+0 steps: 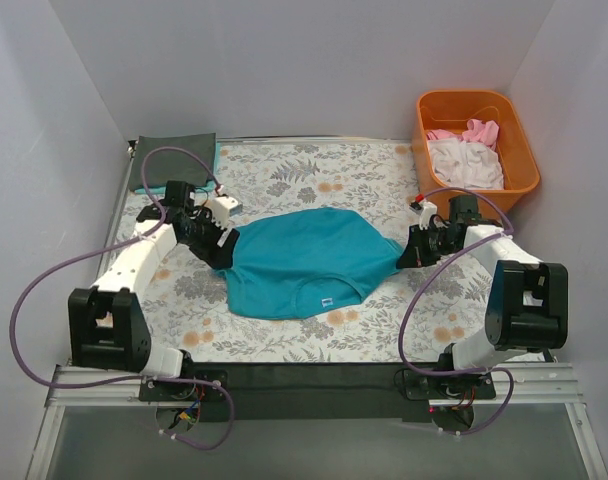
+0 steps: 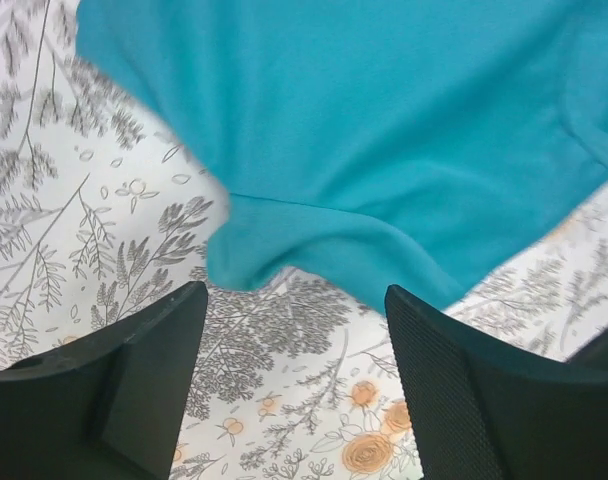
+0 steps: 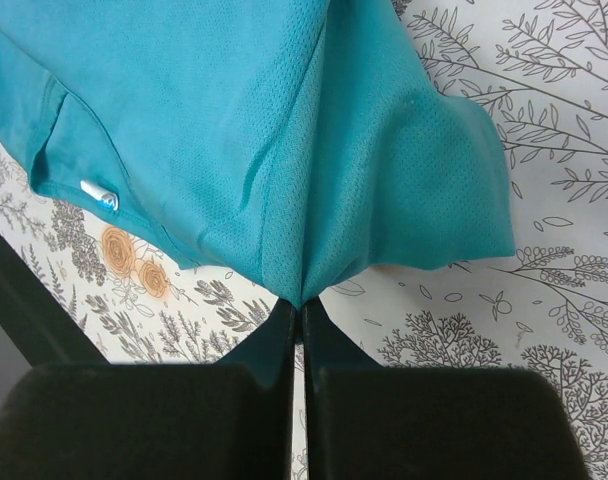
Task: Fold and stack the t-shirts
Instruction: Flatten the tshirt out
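Observation:
A teal t-shirt [image 1: 304, 262] lies spread on the floral table covering in the middle of the top view. My left gripper [image 1: 216, 247] is open at the shirt's left edge; in the left wrist view its fingers [image 2: 154, 350] stand wide apart just short of a folded teal edge [image 2: 284, 245], holding nothing. My right gripper [image 1: 409, 252] is shut on the shirt's right edge; the right wrist view shows teal cloth [image 3: 314, 200] pinched between the closed fingertips [image 3: 284, 320]. A dark grey shirt [image 1: 174, 160] lies folded at the back left. White and pink shirts [image 1: 466, 155] lie in the orange tub.
The orange plastic tub [image 1: 524, 150] stands at the back right corner. White walls close in the table on the left, back and right. A dark strip runs along the table's near edge [image 1: 304, 375]. Purple cables loop beside both arms.

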Motion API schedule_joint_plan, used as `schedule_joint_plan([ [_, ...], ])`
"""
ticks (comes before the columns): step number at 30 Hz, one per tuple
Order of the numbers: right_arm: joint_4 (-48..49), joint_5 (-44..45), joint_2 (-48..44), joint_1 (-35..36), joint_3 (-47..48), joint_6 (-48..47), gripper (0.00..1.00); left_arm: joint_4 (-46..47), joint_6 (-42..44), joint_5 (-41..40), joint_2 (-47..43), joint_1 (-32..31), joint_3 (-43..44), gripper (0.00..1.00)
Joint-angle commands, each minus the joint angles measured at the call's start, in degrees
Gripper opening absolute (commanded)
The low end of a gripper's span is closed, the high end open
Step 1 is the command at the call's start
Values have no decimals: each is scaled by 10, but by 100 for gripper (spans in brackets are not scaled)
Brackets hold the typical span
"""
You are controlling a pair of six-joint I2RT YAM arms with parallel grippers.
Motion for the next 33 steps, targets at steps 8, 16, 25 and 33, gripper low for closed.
schedule_joint_plan([
  [8, -8, -3, -14, 0, 9, -17, 1, 26, 46, -22, -138, -194, -172, 51],
  [16, -9, -26, -11, 0, 37, -8, 1, 124, 44, -80, -101, -244, -236, 52],
  [25, -9, -56, -18, -2, 80, -2, 1, 159, 22, -145, -102, -254, -234, 0],
  [33, -9, -88, -63, -24, 212, 5, 1, 97, -54, -78, -146, -159, -7, 0],
])
